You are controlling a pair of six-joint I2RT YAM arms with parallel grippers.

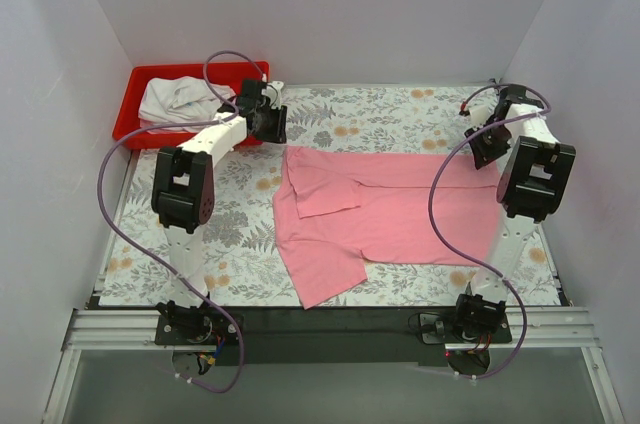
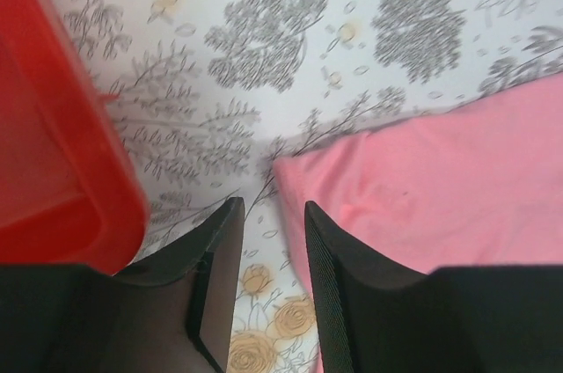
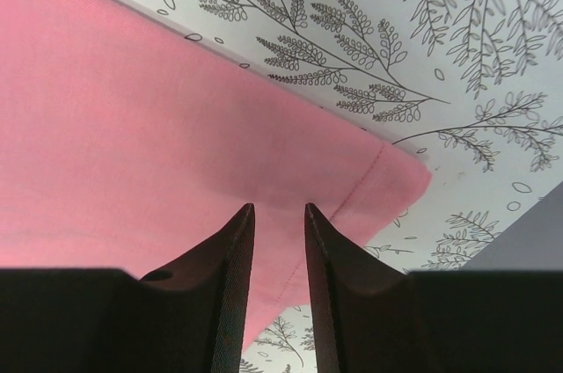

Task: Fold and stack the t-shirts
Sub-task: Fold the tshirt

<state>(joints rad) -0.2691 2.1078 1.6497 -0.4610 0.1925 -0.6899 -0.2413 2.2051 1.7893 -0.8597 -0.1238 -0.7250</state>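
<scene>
The floral-covered table carries the pink tee at its middle. The tee lies partly folded, with its long axis running left to right across the arms. The red bin sits at the far-left corner of the table and holds the white tee, which is bunched and not yet laid out.

The coming move turns on the pink tee's far edge, which stretches between the two grippers, so each arm is nearer to its own far corner.

The right gripper hangs directly over the far-right corner. Its fingers are a little apart, and flat pink cloth shows through the gap, with nothing pinched that I can see. The hem runs off to its right.

The left gripper is not over the cloth. It sits above bare table between the bin and the tee, with its fingers parted and empty. The far-left corner lies just beside its right finger.

In my judgement the left arm needs a small shift to its right before it can take that corner. The right arm needs only to go down and close.
</scene>
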